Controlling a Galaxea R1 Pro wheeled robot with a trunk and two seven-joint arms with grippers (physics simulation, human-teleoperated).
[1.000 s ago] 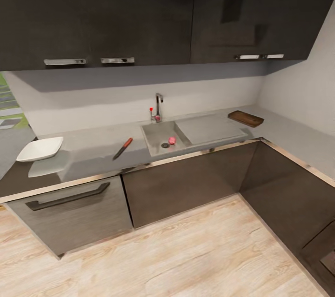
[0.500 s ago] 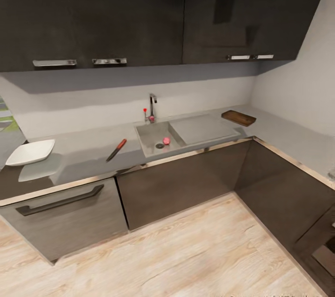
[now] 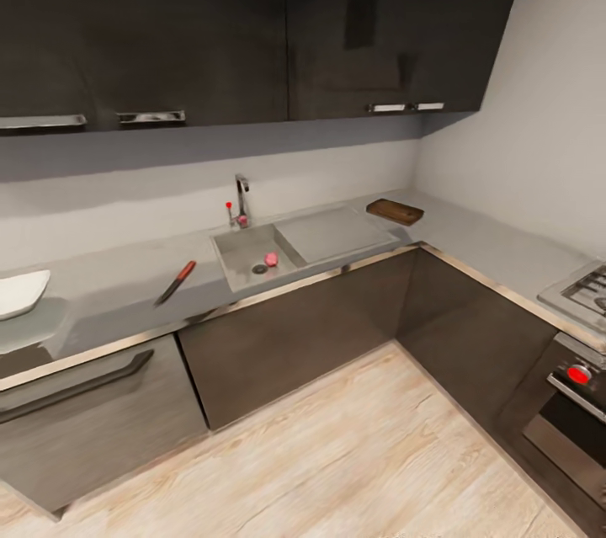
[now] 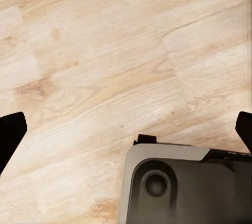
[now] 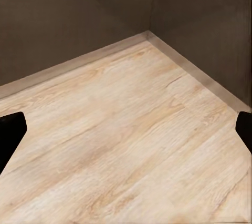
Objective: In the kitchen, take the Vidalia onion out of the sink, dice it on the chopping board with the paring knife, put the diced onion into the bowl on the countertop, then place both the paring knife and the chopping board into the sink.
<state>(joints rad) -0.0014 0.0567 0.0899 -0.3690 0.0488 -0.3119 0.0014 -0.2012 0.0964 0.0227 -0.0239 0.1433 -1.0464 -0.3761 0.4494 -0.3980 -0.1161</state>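
Our head camera has swung right since a second ago; we're approaching. The Vidalia onion (image 3: 271,259) lies in the sink (image 3: 244,247), at our 12 o'clock. Both jaws spread wide, over floor.

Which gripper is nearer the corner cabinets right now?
Right, probably. The right gripper faces the cabinet corner across floor; the left gripper hangs over floor by the robot's base.

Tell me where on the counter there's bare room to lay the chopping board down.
Bare glossy grey countertop lies between the shallow white bowl and the red-handled paring knife. The flat steel drainboard is free up to the dark brown wooden chopping board. More bare room runs from there to the hob.
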